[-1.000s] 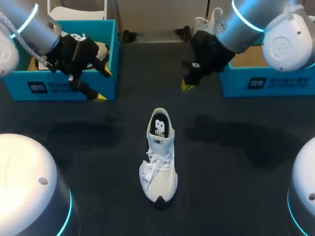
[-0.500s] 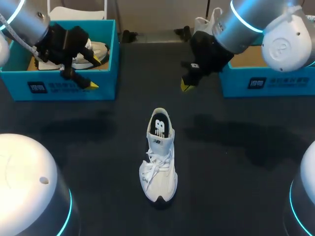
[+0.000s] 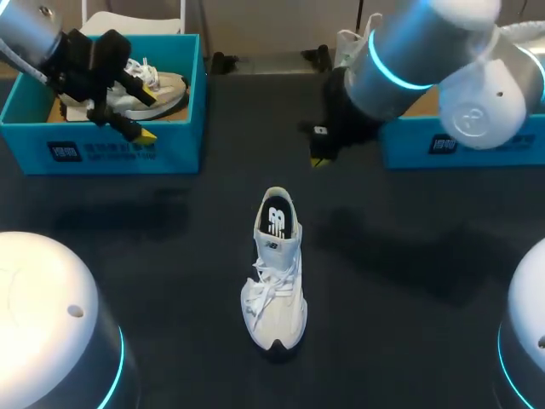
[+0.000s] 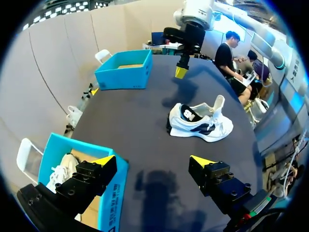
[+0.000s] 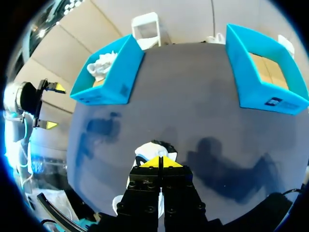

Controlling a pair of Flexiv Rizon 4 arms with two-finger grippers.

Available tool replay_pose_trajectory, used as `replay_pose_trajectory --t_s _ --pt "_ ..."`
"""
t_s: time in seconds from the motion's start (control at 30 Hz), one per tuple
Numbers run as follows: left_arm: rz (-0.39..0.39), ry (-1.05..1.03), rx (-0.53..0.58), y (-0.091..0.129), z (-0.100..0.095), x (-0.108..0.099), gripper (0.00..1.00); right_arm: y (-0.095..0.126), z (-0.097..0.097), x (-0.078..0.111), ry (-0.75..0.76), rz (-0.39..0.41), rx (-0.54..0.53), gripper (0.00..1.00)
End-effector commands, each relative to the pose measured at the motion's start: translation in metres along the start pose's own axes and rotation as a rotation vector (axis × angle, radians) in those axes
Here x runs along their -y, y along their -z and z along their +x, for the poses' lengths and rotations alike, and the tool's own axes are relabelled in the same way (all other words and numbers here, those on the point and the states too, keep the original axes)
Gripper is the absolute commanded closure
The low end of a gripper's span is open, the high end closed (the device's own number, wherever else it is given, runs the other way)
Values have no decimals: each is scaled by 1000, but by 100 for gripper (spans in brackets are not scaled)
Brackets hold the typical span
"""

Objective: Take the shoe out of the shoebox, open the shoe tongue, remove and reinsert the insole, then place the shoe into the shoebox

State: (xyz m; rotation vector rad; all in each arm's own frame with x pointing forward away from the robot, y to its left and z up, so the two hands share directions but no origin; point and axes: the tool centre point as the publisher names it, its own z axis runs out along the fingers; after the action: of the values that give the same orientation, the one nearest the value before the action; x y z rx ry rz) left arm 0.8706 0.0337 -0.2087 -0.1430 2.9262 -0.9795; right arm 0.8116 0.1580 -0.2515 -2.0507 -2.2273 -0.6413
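Shoe stands on its sole mid-worktop, toe toward the robot, laces loose, outside both boxes. I judge it sits in the open so either arm can reach tongue and insole. Dark insole shows in the opening.

Left jaws: spread wide, empty, over the front wall of the left shoebox, which holds a second shoe.

Right jaws: pressed together on nothing, above the worktop beyond the heel, near the right shoebox.

Head view shows only one right tip, but the right wrist view shows both meeting. Left wrist view shows the right shoebox bare inside, so it's probably where the shoe returns.
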Motion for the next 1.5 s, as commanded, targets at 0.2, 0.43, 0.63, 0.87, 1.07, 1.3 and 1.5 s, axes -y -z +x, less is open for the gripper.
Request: replay_pose_trajectory --t_s 0.2,0.43,0.63,0.87,1.07,1.3,1.5 --pt "31 -8 -143 7 -17 -2 0 -18 17 6 -27 34 138 100" --pt "26 -8 -138 8 -17 -3 0 -26 21 15 -33 56 153 100" --pt "26 -8 -138 8 -17 -3 0 -29 31 23 -44 91 204 100" --pt "26 -8 -138 8 -17 -3 0 -36 38 33 -70 118 210 100" --pt "26 -8 -138 8 -17 -3 0 -46 46 42 -68 122 225 100" --pt "26 -8 -138 8 -17 -3 0 -59 46 54 -71 103 249 100" --pt "26 -8 -138 8 -17 -3 0 -73 41 66 -73 94 261 100"
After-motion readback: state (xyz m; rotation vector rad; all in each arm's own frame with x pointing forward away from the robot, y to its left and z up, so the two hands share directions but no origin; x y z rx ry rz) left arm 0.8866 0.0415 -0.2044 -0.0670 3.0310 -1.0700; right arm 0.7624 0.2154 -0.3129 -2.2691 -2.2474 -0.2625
